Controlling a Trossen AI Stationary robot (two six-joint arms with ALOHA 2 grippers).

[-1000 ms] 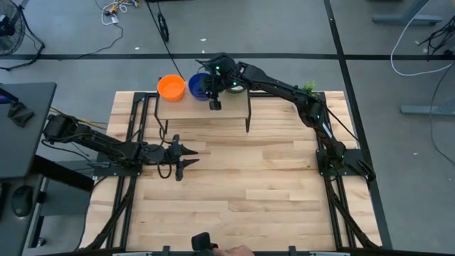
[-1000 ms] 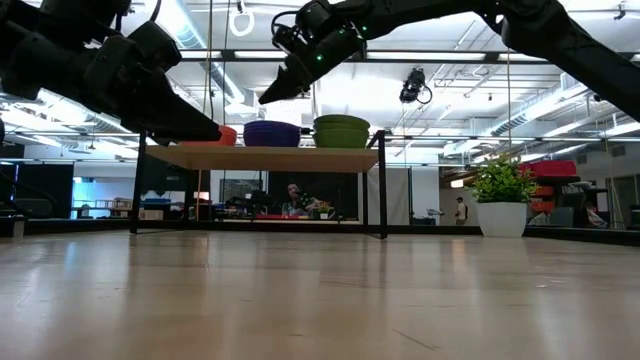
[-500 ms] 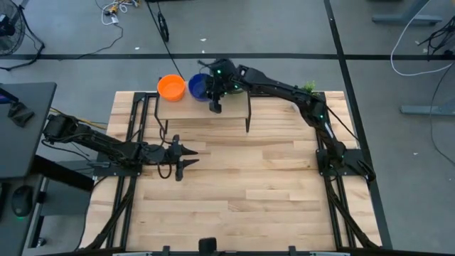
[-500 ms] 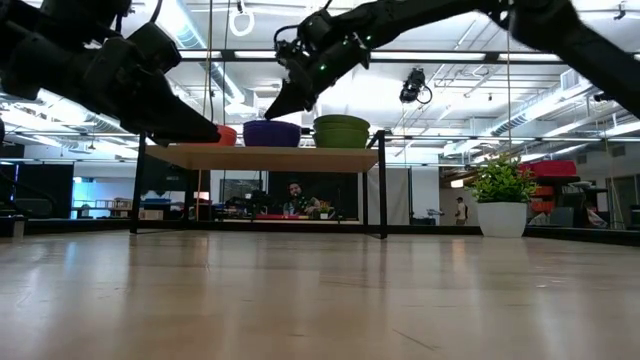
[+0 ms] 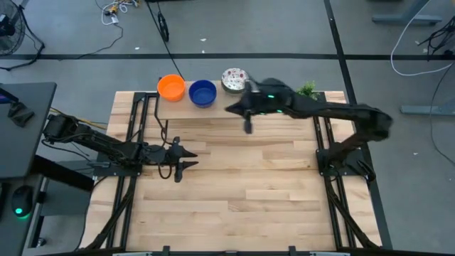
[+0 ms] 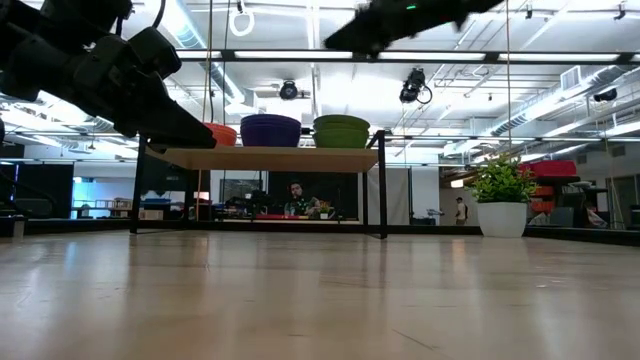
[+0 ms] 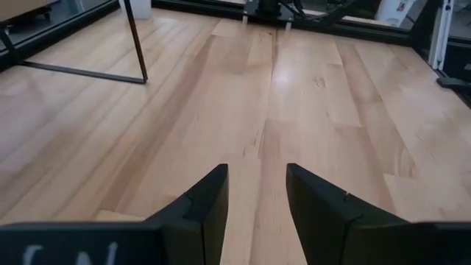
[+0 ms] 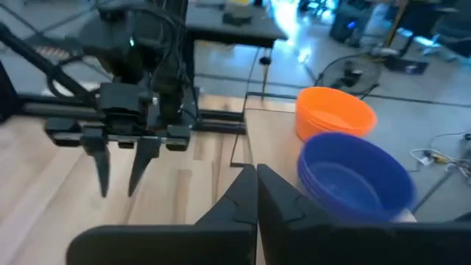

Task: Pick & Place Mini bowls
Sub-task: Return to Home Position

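Three mini bowls stand on a small raised wooden shelf [image 5: 206,107] at the table's far edge: an orange bowl [image 5: 171,87] [image 8: 335,110], a dark blue bowl [image 5: 202,93] [image 8: 355,177] and a white speckled bowl [image 5: 234,79], which looks green from the side in the low view [image 6: 341,131]. My right gripper [image 5: 232,109] [image 8: 256,188] is shut and empty. It hovers high over the shelf's right end, clear of the bowls. My left gripper [image 5: 190,156] [image 7: 256,188] is open and empty, low over the table left of centre.
A small green potted plant [image 5: 308,88] [image 6: 500,195] stands at the table's far right. The shelf's thin black legs [image 5: 247,124] reach down to the table. Bare wooden tabletop [image 5: 256,185] lies between the two arms and toward the near edge.
My right gripper has pulled away from the blue bowl on the shelf, rising and swinging toward the table's right. The speckled bowl, covered by the arm before, is now in plain sight. The three bowls stay on the shelf.
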